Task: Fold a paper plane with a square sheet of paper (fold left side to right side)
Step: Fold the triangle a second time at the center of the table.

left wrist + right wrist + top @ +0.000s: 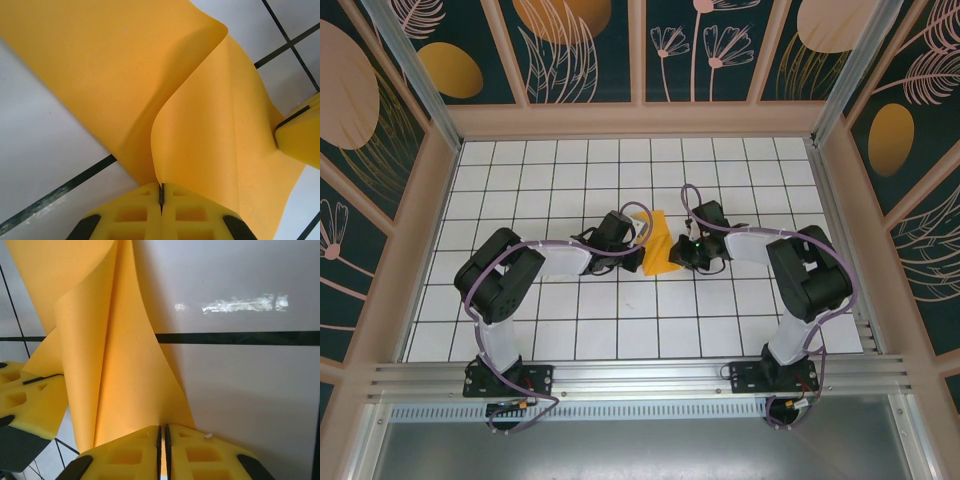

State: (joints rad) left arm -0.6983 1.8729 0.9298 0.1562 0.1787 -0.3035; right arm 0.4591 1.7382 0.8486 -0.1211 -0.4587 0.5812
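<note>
The paper (658, 256) stands up off the middle of the tiled table (570, 325), bent into a loose fold between the two grippers, the left gripper (636, 240) touching its left side and the right gripper (679, 252) its right side.

In the left wrist view the left gripper (161, 190) has its yellow pads pressed together on the near edge of the paper (125, 75). From there the sheet rises and curls over in a soft, uncreased bend, and one layer runs right to the other gripper's pad at the frame edge.

In the right wrist view the right gripper (162, 430) has its pads almost together, a thin slit between them, with the lower edge of the paper (125, 380) running into it, and it is opening to let go of the sheet. The sheet curves up and left from there.
</note>
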